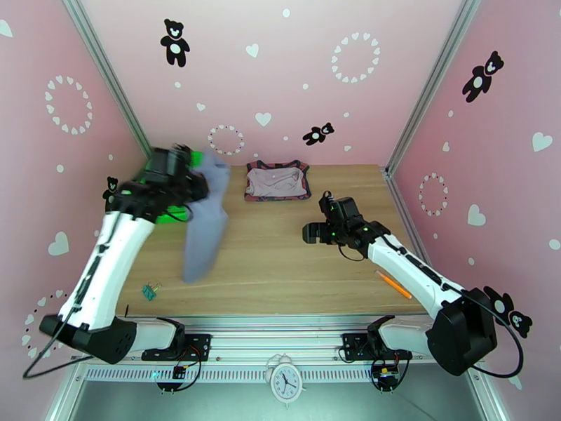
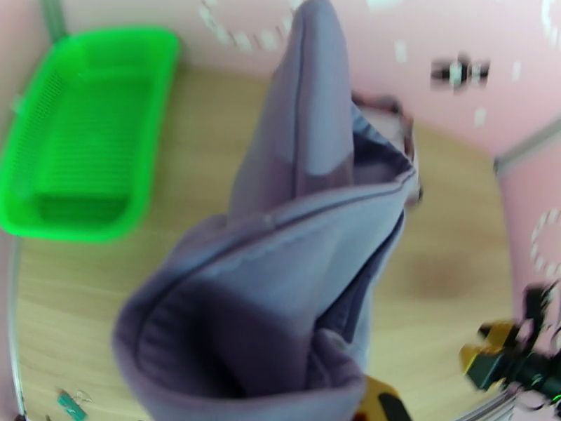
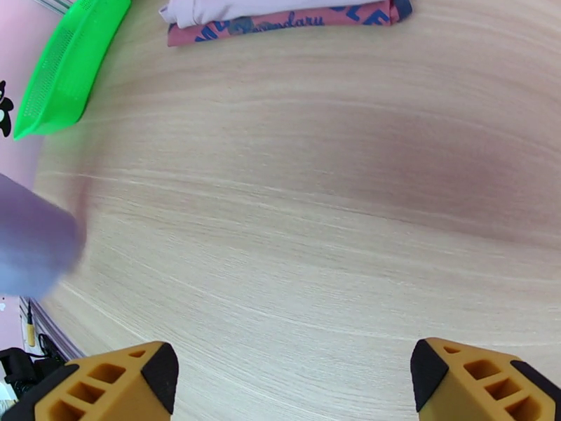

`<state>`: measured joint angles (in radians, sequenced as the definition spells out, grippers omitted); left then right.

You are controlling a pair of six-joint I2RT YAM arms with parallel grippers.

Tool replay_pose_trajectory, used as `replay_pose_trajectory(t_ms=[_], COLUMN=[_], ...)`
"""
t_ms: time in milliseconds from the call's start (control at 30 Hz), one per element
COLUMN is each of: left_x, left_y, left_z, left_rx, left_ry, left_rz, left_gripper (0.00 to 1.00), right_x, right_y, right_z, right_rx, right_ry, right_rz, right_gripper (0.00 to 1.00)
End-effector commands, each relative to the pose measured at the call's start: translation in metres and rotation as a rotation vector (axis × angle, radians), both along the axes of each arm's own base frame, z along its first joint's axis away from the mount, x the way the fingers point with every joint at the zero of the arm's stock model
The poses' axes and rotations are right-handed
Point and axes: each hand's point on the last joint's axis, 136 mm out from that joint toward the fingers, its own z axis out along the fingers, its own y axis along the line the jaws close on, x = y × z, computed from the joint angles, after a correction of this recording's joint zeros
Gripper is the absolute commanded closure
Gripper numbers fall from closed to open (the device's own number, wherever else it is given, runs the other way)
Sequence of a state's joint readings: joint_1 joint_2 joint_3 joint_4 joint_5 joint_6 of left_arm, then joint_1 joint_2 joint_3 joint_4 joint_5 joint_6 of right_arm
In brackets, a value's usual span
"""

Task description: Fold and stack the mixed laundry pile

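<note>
Left gripper point(image 1: 196, 179): raised over the far-left part of the table point(image 1: 294, 275), fingers pressed together on the top of the grey-lavender shirt point(image 1: 205, 226). The cloth hid the fingertips.
Grey-lavender shirt: hung from that grip in a long drape, its lower end down toward the near-left of the table. In the left wrist view it bunched in thick folds close to the lens point(image 2: 280, 275).
Right gripper point(image 3: 291, 380): hovered over bare wood right of centre, fingers spread wide with nothing between them. Seen from above it pointed left point(image 1: 308, 233).
Green mesh basket point(image 2: 91, 142): sat at the far-left corner against the wall, partly behind the left arm in the top view. Its interior showed plain green mesh across the floor and walls.
Folded stack: lay at the far centre of the table, well apart from both grippers. The pale mauve-beige piece point(image 1: 275, 180) lay on top of the brick-red tank top point(image 1: 279, 198); the right wrist view showed dark lettering along the tank top's near edge point(image 3: 294, 21).
Orange pencil point(image 1: 393, 284): lay on the near-right of the table, beside the right arm.
Green clip point(image 1: 149, 292): lay at the near-left edge.
White alarm clock point(image 1: 285, 380): stood below the table's near rail, between the two arm bases.
</note>
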<state>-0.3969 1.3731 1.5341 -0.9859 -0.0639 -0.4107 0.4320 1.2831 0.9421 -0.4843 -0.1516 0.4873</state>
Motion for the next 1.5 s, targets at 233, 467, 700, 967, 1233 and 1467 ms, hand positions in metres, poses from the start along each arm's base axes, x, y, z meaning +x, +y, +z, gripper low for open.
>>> replay_pose_trajectory(t_ms=[233, 467, 700, 967, 1233, 1467], left_x=[0.014, 0.012, 0.011, 0.013, -0.014, -0.066], left_y=[-0.170, -0.248, -0.276, -0.270, -0.191, -0.107], left_z=[-0.138, -0.177, -0.202, -0.166, -0.036, -0.053], left_rx=[0.165, 0.204, 0.193, 0.238, 0.249, 0.190], left_ry=[0.013, 0.071, 0.140, 0.097, -0.137, -0.111], left_rz=[-0.173, -0.303, -0.391, -0.424, -0.350, -0.226], left_gripper=[1.00, 1.00, 0.44, 0.01, 0.01, 0.02], right_x=[-0.011, -0.021, -0.028, -0.033, -0.035, -0.011], right_y=[-0.023, -0.056, -0.092, -0.095, -0.062, -0.033], right_z=[0.001, 0.005, 0.016, 0.021, 0.025, 0.007], right_rx=[-0.057, -0.129, -0.173, -0.206, -0.272, -0.312], right_ry=[-0.032, -0.055, -0.087, -0.100, -0.150, -0.043], right_rz=[-0.036, -0.084, -0.142, -0.075, 0.120, 0.220], right_gripper=[0.04, 0.03, 0.02, 0.02, 0.05, 0.08])
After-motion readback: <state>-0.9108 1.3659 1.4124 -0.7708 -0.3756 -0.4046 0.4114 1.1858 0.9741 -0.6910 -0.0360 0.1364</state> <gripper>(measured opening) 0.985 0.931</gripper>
